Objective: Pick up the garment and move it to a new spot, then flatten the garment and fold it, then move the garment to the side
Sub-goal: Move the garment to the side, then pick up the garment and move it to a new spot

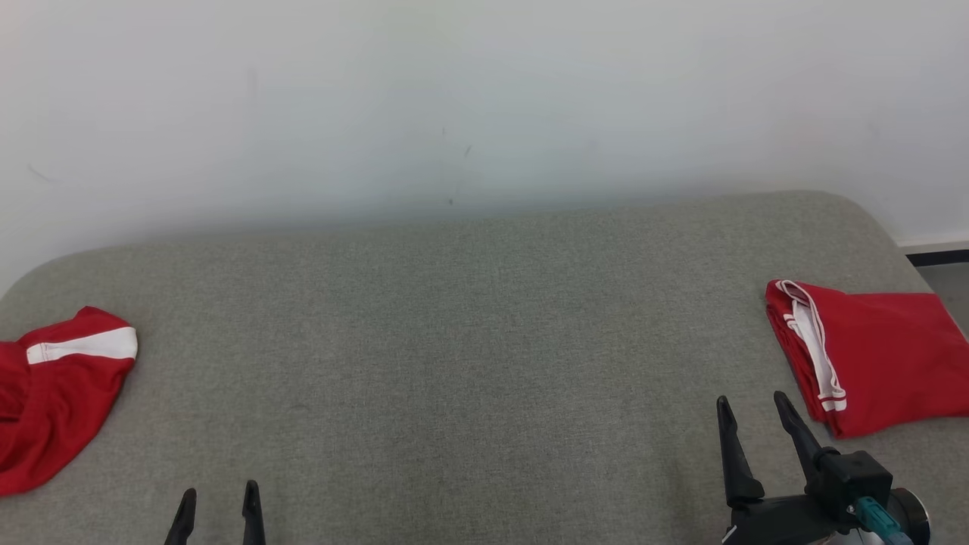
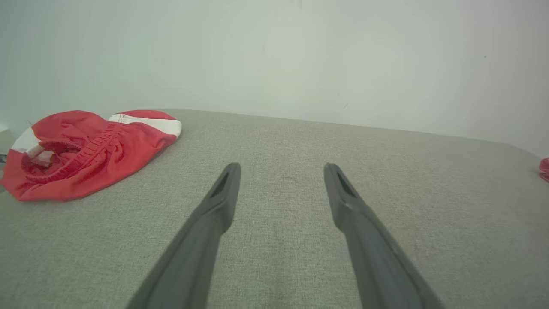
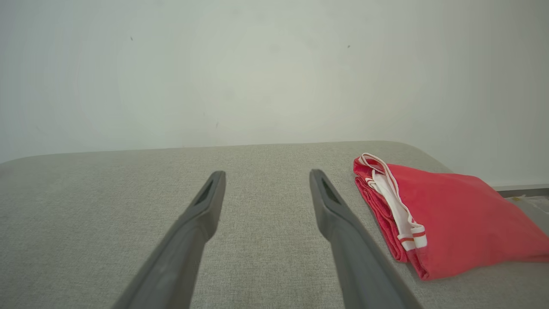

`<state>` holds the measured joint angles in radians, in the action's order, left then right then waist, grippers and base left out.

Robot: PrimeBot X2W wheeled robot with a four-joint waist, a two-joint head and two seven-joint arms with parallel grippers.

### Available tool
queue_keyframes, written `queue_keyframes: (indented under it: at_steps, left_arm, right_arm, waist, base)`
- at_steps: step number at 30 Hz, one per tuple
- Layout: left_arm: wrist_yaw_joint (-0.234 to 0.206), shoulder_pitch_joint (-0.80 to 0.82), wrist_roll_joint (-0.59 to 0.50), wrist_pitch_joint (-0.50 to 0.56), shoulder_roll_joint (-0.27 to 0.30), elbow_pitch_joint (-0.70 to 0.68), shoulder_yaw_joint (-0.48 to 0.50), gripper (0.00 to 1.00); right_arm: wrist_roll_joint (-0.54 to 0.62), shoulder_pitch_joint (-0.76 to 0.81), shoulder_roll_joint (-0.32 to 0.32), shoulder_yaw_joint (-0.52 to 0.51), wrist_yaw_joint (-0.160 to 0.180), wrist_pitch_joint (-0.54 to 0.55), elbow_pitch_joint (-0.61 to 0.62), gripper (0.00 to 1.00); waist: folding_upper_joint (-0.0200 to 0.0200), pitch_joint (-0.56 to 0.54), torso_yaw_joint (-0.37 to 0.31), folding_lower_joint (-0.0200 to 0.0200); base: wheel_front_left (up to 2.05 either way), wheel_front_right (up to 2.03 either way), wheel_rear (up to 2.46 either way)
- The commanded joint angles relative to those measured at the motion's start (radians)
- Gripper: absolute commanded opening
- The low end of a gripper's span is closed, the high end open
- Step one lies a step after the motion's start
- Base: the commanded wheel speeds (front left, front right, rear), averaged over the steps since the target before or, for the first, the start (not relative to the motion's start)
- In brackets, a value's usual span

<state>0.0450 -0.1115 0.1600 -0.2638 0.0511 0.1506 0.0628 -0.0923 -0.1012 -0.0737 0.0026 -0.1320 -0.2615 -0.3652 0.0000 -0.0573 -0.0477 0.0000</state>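
1. Looking down in the head view, a grey pad (image 1: 469,341) spreads out below a white wall (image 1: 454,91). A crumpled red garment (image 1: 60,393) with a white band lies at the pad's left edge, partly cut off by the frame. A folded red garment (image 1: 886,356) with white trim lies flat at the pad's right end. The left gripper (image 1: 219,490) rises over the pad's near edge towards its left, fingers parted and empty. The right gripper (image 1: 751,400) stands over the pad's near right part, close to the folded red garment without touching it, fingers also parted and empty.
2. In the left wrist view, the left gripper's two fingers spread wide above bare pad and grip nothing. The crumpled red garment sits on the pad's far left, its elastic waistband showing.
3. In the right wrist view, the right gripper's fingers are spread wide above the pad, and the folded red garment rests on the pad's right side, just beside the right-hand finger.
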Motion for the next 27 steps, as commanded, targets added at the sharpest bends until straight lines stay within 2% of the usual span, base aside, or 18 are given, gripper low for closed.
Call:
queue_keyframes:
  at_steps: [1,16,27]
  left_arm:
    - [0.006,0.002,0.001,0.0,-0.001,0.005,0.007,1.0]
    - [0.043,0.043,-0.006,0.0,-0.001,0.055,0.036,1.0]
    - [0.041,0.048,-0.002,0.0,-0.001,0.059,0.033,1.0]
  right_arm:
    - [0.013,0.007,0.005,0.0,0.002,-0.004,0.008,1.0]
    - [0.016,-0.002,0.014,-0.003,0.002,-0.004,0.007,1.0]
    - [0.01,0.0,0.015,-0.006,0.002,-0.004,0.01,1.0]
  waist:
    - [0.0,0.002,0.001,0.0]
    - [0.0,0.01,0.018,0.0]
    - [0.0,0.007,0.041,0.0]
  base:
    - [0.0,0.0,0.0]
    - [0.0,0.0,0.0]
    - [0.0,0.0,0.0]
